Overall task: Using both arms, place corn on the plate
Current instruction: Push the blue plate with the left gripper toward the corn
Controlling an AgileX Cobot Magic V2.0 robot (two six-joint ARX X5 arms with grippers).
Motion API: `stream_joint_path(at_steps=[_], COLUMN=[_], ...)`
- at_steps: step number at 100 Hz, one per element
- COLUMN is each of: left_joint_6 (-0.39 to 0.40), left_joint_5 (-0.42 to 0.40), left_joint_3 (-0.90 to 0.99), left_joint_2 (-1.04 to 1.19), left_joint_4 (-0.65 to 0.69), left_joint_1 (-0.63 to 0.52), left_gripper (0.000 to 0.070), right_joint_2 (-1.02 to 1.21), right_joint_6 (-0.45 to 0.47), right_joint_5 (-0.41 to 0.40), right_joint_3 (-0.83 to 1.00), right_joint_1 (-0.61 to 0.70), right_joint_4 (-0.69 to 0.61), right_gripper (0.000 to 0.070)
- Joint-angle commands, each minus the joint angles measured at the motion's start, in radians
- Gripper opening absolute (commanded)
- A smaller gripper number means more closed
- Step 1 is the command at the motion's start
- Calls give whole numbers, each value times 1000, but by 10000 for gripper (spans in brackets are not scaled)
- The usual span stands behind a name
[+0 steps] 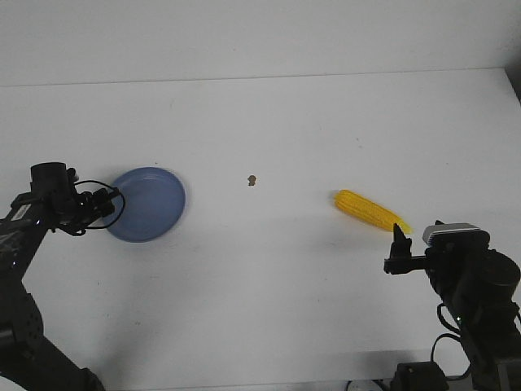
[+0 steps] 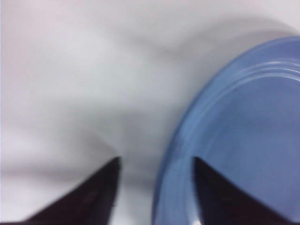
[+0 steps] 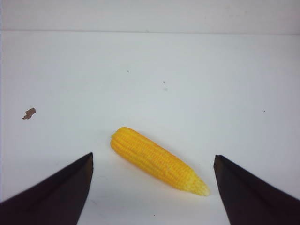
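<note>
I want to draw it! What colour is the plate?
The plate is plain periwinkle blue, no pattern. The front view shows it best.

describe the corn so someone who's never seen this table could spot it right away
On the white table, look to the right half, just ahead of the right hand. The corn lies flat there, a bright yellow cob tapering to a point. It is the only yellow thing; the plate far left is blue and round.
</note>
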Motion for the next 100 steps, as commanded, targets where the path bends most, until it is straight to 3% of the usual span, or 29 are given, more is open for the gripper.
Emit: stream_joint_path(at_steps=[1,7,20,41,48,69,100], left_joint_6=[22,22,25,24,19,17,22], left_joint_5=[20,24,41,261,295,299,298], left_joint_3=[13,13,13,13,13,13,13], left_joint_2=[23,23,23,23,22,21,21], left_joint_4=[6,12,20,21,19,-12,-23], left_joint_1=[-3,-6,-7,-3,-9,-106,-369], left_gripper=[67,0,4,4,5,4,4], right_joint_2=[3,3,3,3,3,3,3], right_joint_6=[14,14,14,14,14,14,14], right_joint_5=[-1,-1,-1,-1,-1,-1,-1], right_joint_3=[17,17,17,17,17,17,17], right_joint_1=[1,1,1,1,1,1,1], right_joint_4=[9,9,9,9,9,9,9], right_gripper=[543,543,543,543,543,543,543])
